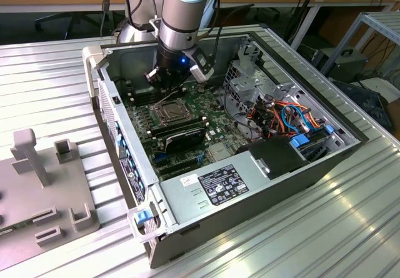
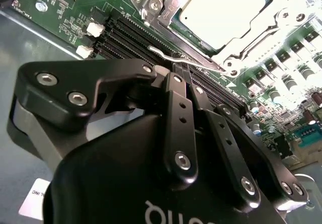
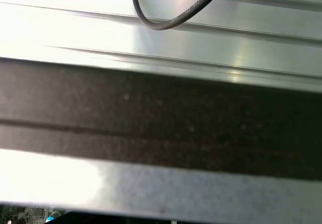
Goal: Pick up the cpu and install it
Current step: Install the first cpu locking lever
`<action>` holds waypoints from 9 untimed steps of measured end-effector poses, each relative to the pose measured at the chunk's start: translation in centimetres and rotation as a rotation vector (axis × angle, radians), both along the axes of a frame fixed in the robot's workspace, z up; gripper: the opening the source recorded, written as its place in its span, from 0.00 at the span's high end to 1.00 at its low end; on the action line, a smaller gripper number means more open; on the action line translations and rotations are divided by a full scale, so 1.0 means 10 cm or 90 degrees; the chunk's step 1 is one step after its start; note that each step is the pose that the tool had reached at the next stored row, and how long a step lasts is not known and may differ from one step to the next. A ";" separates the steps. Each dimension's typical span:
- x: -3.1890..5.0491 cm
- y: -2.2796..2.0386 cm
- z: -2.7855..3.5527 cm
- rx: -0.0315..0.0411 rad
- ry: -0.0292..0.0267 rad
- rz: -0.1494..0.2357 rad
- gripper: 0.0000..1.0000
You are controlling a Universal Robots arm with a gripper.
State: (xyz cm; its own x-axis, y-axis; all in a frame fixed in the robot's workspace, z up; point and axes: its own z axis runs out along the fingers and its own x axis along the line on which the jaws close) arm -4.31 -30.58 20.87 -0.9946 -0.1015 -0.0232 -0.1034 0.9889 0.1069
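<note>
The tool (image 2: 182, 78) hangs clenched and empty just above the motherboard (image 2: 75, 7), its fingers (image 2: 176, 113) pressed together beside the socket frame (image 2: 166, 2). The cpu (image 2: 221, 12) already sits flat in the socket, apparently placed there for clamping, inside the open computer case (image 1: 325, 165).

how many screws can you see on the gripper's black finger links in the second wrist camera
10 show on the gripper: three on the left outer link, two on each of the two middle links, three on the right link. Others may be hidden behind the body.
</note>
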 end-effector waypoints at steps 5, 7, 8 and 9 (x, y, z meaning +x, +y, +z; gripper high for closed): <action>-0.001 0.000 0.058 -0.0001 -0.0010 0.000 0.89; -0.002 0.000 0.095 -0.0001 -0.0027 0.000 0.89; -0.003 0.000 0.113 -0.0001 -0.0038 0.000 0.89; -0.004 0.000 0.123 -0.0001 -0.0045 0.000 0.89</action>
